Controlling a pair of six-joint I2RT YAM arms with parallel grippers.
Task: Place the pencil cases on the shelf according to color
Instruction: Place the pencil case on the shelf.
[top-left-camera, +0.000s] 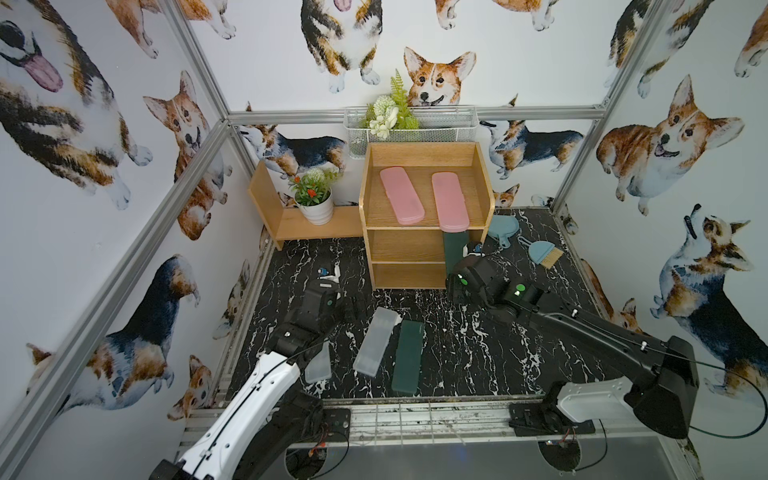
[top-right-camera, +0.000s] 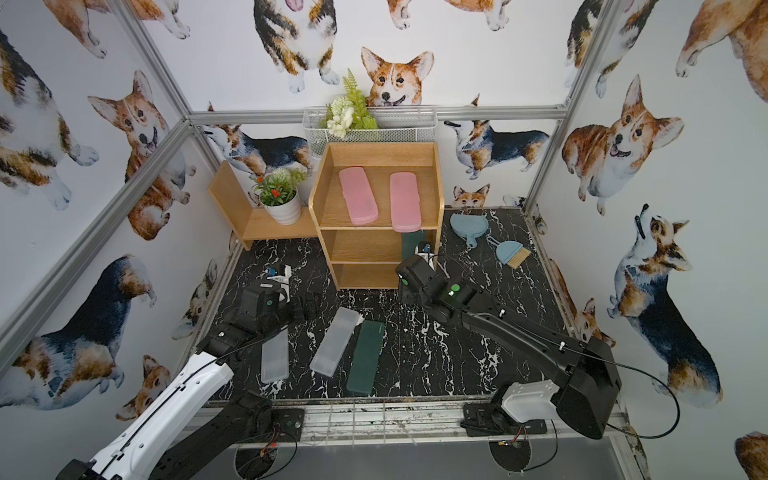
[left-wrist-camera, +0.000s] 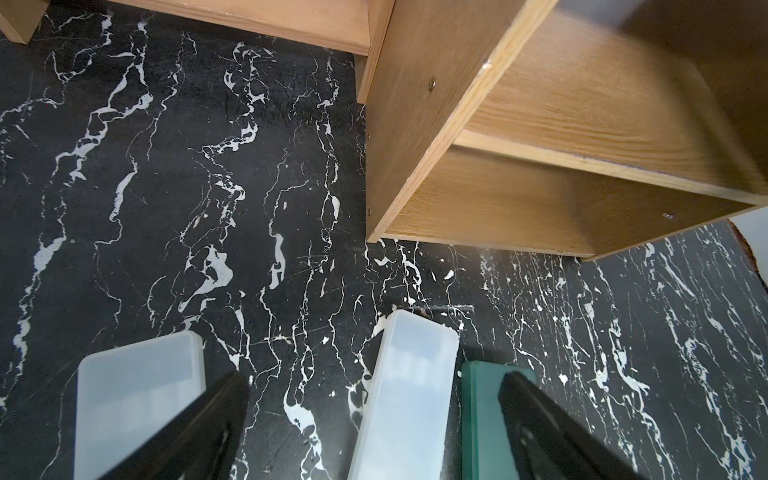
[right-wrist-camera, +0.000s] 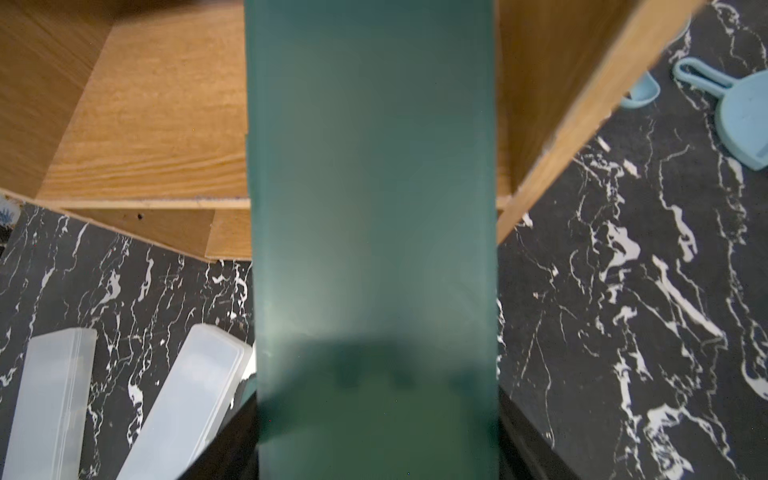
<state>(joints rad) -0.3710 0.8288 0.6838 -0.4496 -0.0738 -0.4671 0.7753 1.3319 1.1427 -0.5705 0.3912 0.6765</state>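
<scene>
Up on the top tier of the shelf, a pink case and its pink twin lie side by side, so that colour looks sorted. Right claw is clamped on the near end of a dark green case. The far end pokes into the middle tier, right by the right side wall. It crosses the front edge of that board, but I can't tell whether it rests on the wood. Left claw hangs low over the black marble table with its fingers spread apart. Down on the table, a frosted case lies flat just beside a second green case. Another frosted case sits partly under the left arm.
</scene>
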